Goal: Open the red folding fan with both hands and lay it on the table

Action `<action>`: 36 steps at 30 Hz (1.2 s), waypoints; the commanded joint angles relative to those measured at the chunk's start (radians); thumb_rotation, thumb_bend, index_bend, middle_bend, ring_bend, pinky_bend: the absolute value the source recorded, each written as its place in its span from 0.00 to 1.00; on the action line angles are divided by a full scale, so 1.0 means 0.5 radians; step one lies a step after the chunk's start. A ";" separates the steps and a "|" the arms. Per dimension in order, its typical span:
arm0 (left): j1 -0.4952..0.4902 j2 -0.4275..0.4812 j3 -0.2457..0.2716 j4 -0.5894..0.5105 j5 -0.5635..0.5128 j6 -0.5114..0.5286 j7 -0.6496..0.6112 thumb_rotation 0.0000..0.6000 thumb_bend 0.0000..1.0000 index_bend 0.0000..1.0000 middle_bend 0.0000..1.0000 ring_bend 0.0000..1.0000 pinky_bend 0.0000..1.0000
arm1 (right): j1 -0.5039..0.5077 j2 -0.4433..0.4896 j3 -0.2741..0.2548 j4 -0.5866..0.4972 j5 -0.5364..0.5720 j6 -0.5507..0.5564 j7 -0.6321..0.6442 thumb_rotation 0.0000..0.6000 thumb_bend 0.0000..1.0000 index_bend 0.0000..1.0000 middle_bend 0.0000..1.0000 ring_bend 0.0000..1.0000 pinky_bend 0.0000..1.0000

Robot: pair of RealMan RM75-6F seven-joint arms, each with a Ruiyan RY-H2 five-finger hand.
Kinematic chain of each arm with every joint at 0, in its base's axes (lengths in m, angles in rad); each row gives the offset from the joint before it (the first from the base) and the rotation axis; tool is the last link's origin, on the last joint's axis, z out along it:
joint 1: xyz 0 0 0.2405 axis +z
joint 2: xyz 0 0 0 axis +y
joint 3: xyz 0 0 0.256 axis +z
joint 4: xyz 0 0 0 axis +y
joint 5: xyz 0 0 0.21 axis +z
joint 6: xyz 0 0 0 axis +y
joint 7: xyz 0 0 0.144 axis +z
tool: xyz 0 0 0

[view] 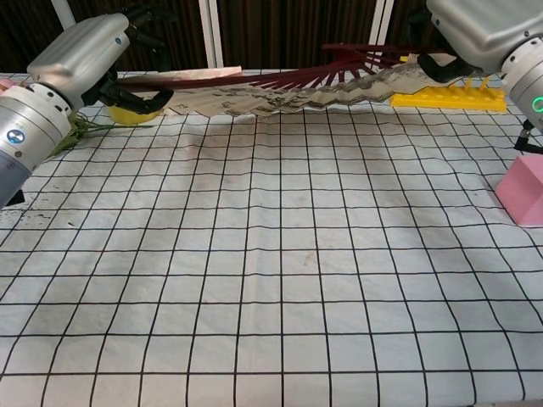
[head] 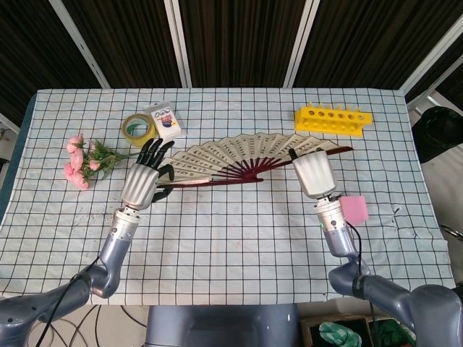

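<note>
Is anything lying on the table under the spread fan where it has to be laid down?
Nothing visible does. Both the left hand and right hand hold the red fan, and the checked cloth beneath it looks bare in the chest view.

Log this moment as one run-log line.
phase: fan spread | red folding fan: open, held above table | left hand: holds left end | right hand: holds right end | laid down: not yet

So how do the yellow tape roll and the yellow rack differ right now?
The tape roll is a round ring lying flat, far left beside the left hand. The yellow rack is a long bar with a row of holes, far right beyond the right hand. Both are yellow and untouched.
</note>
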 commanded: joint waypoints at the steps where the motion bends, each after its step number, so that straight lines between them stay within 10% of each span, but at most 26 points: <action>1: 0.008 -0.017 0.012 0.015 0.000 -0.006 0.000 1.00 0.40 0.71 0.10 0.00 0.00 | -0.024 -0.009 -0.010 0.019 0.006 0.009 0.006 1.00 0.44 0.92 0.94 0.97 0.84; 6: 0.031 -0.036 0.041 0.024 0.010 -0.003 -0.002 1.00 0.40 0.71 0.10 0.00 0.00 | -0.085 -0.013 -0.040 0.028 0.023 0.023 -0.030 1.00 0.42 0.84 0.88 0.92 0.83; 17: 0.104 -0.054 0.117 -0.041 0.026 -0.011 0.054 1.00 0.40 0.71 0.10 0.00 0.00 | -0.242 0.095 -0.119 -0.305 0.175 -0.089 -0.437 1.00 0.09 0.02 0.49 0.62 0.58; 26: 0.161 0.028 0.196 -0.153 0.014 -0.118 0.159 1.00 0.32 0.67 0.06 0.00 0.00 | -0.320 0.227 -0.110 -0.711 0.389 -0.162 -0.741 1.00 0.00 0.00 0.06 0.16 0.25; 30: 0.191 0.154 0.252 -0.308 -0.020 -0.245 0.285 1.00 0.05 0.43 0.00 0.00 0.00 | -0.347 0.283 -0.120 -0.837 0.447 -0.168 -0.810 1.00 0.00 0.00 0.03 0.13 0.23; 36: 0.223 0.316 0.284 -0.533 -0.085 -0.369 0.392 1.00 0.00 0.12 0.00 0.00 0.00 | -0.374 0.330 -0.139 -0.943 0.506 -0.178 -0.861 1.00 0.00 0.00 0.00 0.09 0.20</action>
